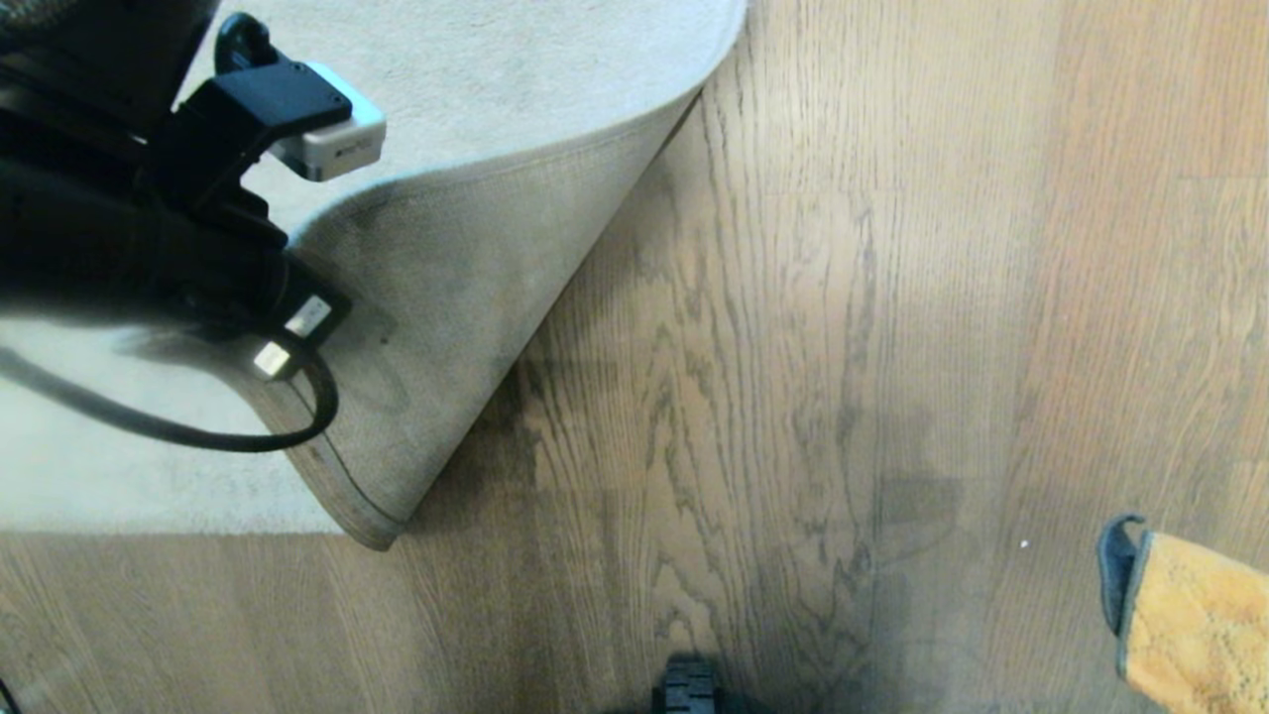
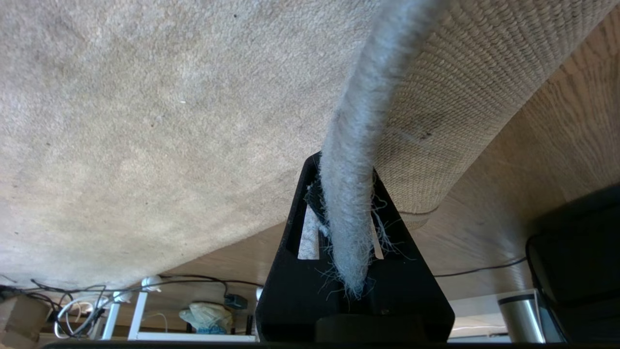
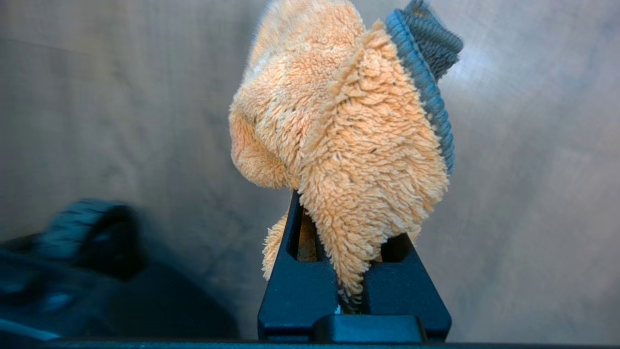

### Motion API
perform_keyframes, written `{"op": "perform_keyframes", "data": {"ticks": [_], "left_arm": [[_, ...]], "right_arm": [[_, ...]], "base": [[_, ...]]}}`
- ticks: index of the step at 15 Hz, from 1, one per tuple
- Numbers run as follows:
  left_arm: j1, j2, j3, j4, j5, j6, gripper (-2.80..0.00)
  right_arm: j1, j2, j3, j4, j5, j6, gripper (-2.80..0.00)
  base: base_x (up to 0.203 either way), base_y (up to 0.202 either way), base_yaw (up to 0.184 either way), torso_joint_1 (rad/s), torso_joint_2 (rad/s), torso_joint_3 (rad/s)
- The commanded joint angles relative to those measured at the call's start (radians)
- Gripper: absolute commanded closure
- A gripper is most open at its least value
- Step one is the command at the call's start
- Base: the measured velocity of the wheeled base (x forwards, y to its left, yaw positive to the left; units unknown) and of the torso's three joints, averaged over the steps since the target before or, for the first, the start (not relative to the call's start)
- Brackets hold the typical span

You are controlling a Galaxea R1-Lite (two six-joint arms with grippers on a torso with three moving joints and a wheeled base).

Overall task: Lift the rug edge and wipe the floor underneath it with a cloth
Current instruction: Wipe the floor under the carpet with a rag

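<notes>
Grey rug edge (image 2: 348,160) is clamped and raised by the left pincer (image 2: 346,228). Right pincer (image 3: 356,271) grips the orange cloth (image 3: 348,145). Next: lower it onto the exposed floor (image 1: 753,327).

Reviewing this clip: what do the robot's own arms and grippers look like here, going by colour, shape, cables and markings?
The left arm is bulky matte black, carrying a small white-and-silver camera block on a black bracket, silver plugs and a looping black cable. The left gripper and right gripper each show black, wedge-shaped plastic fingers with slotted cut-outs. No readable markings show.
</notes>
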Motion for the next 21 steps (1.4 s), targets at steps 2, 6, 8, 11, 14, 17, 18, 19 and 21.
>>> {"op": "perform_keyframes", "data": {"ticks": [2,6,8,11,14,17,18,19,21], "left_arm": [[-0.004,0.002,0.003,0.005,0.006,-0.011,0.0],[-0.003,0.005,0.003,0.005,0.006,-0.013,0.0],[-0.003,0.013,0.003,0.005,0.006,-0.013,0.0],[0.0,0.032,0.001,0.004,0.009,-0.016,0.0],[-0.001,0.058,0.0,0.005,0.012,-0.048,0.0],[-0.004,0.077,-0.005,0.004,0.013,-0.048,0.0],[-0.003,0.08,-0.006,0.004,0.016,-0.048,0.0],[-0.003,0.081,-0.006,0.004,0.021,-0.048,0.0],[-0.003,0.083,-0.009,0.002,0.025,-0.048,0.0]], "right_arm": [[0.003,0.202,-0.088,-0.013,0.051,0.006,0.0],[0.003,0.509,-0.151,-0.141,0.185,0.044,0.0],[0.004,0.669,-0.161,-0.233,0.283,0.047,0.0],[0.056,0.89,-0.177,-0.393,0.416,0.08,0.0],[0.29,1.022,-0.221,-0.529,0.449,0.223,0.0],[0.404,1.183,-0.253,-0.656,0.455,0.289,0.0],[0.437,1.246,-0.264,-0.707,0.452,0.298,0.0],[0.477,1.308,-0.279,-0.76,0.441,0.307,0.0],[0.61,1.434,-0.325,-0.867,0.367,0.344,0.0]], "base": [[0.0,0.0,0.0,0.0,0.0,0.0],[0.0,0.0,0.0,0.0,0.0,0.0],[0.0,0.0,0.0,0.0,0.0,0.0],[0.0,0.0,0.0,0.0,0.0,0.0],[0.0,0.0,0.0,0.0,0.0,0.0],[0.0,0.0,0.0,0.0,0.0,0.0],[0.0,0.0,0.0,0.0,0.0,0.0],[0.0,0.0,0.0,0.0,0.0,0.0],[0.0,0.0,0.0,0.0,0.0,0.0]]}}
